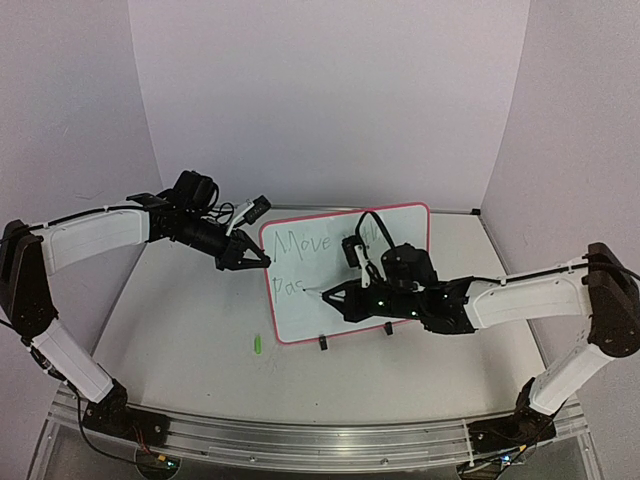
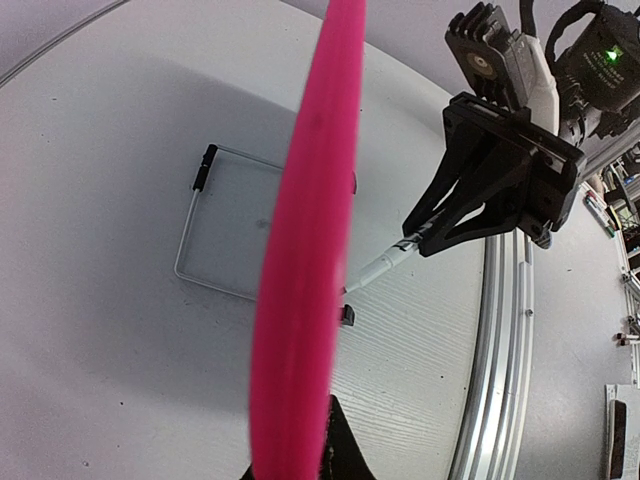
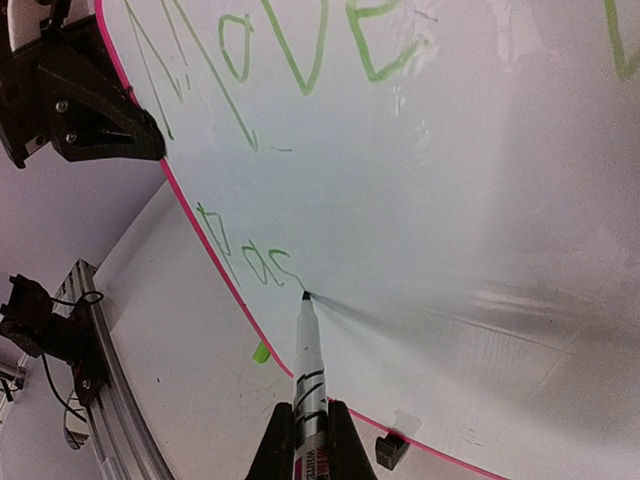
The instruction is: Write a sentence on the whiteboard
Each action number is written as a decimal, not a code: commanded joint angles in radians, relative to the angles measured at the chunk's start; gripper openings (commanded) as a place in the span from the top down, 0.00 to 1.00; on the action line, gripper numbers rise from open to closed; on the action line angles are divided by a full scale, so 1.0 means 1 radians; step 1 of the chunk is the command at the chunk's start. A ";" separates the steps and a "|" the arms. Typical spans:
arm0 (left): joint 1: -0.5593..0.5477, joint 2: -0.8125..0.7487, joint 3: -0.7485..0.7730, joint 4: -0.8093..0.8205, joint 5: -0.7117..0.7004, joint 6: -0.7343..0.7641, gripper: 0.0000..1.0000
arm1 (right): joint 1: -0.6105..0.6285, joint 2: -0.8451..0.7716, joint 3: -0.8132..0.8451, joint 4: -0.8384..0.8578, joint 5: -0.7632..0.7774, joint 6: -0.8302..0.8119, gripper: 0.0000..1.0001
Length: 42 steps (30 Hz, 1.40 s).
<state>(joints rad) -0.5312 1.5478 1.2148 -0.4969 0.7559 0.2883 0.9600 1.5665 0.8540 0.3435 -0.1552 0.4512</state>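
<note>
The whiteboard (image 1: 310, 315) stands tilted on the table, pink-framed, and fills the right wrist view (image 3: 450, 200). The sentence (image 1: 308, 243) is green: "Move" and more on the top line, "Pas" (image 3: 248, 255) on the second. My right gripper (image 1: 335, 297) is shut on a white marker (image 3: 306, 365), whose tip touches the board just after "Pas". My left gripper (image 1: 262, 258) is shut on the board's left frame edge (image 2: 305, 260), with one black finger (image 2: 345, 450) showing beside it. The marker (image 2: 385, 265) and right gripper (image 2: 490, 185) also show in the left wrist view.
A green marker cap (image 1: 256, 344) lies on the table just left of the board's lower left corner. The board's black clip feet (image 1: 322, 343) rest on the table and its wire stand (image 2: 215, 225) sits behind. Purple walls enclose the table.
</note>
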 commanded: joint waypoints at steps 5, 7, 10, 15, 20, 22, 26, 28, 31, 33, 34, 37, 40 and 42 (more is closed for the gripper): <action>-0.007 0.007 -0.008 -0.010 -0.061 0.028 1.00 | -0.007 0.025 0.007 -0.009 0.015 0.007 1.00; -0.007 0.006 -0.008 -0.011 -0.062 0.031 1.00 | -0.007 0.037 0.021 0.001 0.008 0.005 1.00; -0.007 0.006 -0.008 -0.010 -0.063 0.030 1.00 | -0.006 0.057 0.044 0.011 -0.005 -0.002 1.00; -0.007 0.008 -0.009 -0.011 -0.066 0.032 1.00 | -0.007 0.071 0.064 0.026 -0.021 -0.008 1.00; -0.007 0.010 -0.009 -0.011 -0.066 0.032 1.00 | -0.007 0.001 0.023 0.072 -0.040 0.000 1.00; -0.007 0.011 -0.008 -0.010 -0.066 0.032 1.00 | -0.007 -0.047 -0.006 0.094 -0.036 0.009 1.00; -0.007 0.016 -0.007 -0.010 -0.064 0.032 1.00 | -0.006 -0.105 -0.033 0.098 -0.001 0.018 1.00; -0.007 0.017 -0.006 -0.010 -0.063 0.031 1.00 | -0.008 -0.108 -0.036 0.091 0.019 0.018 1.00; -0.007 0.018 -0.005 -0.010 -0.063 0.030 1.00 | -0.010 -0.085 -0.030 0.081 0.028 0.022 1.00; -0.007 0.018 -0.006 -0.012 -0.062 0.030 1.00 | -0.010 -0.069 -0.024 0.081 0.029 0.026 1.00; -0.007 0.017 -0.007 -0.012 -0.063 0.030 1.00 | -0.011 -0.062 -0.021 0.081 0.029 0.028 1.00; -0.007 0.014 -0.007 -0.012 -0.064 0.031 1.00 | -0.013 -0.048 -0.016 0.081 0.034 0.031 1.00; -0.007 0.013 -0.007 -0.011 -0.064 0.030 1.00 | -0.018 -0.041 -0.011 0.079 0.035 0.033 1.00; -0.007 0.011 -0.007 -0.012 -0.064 0.030 1.00 | -0.019 -0.037 -0.010 0.078 0.037 0.034 1.00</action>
<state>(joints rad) -0.5323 1.5478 1.2148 -0.4969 0.7567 0.2890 0.9489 1.5157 0.8242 0.4026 -0.1420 0.4737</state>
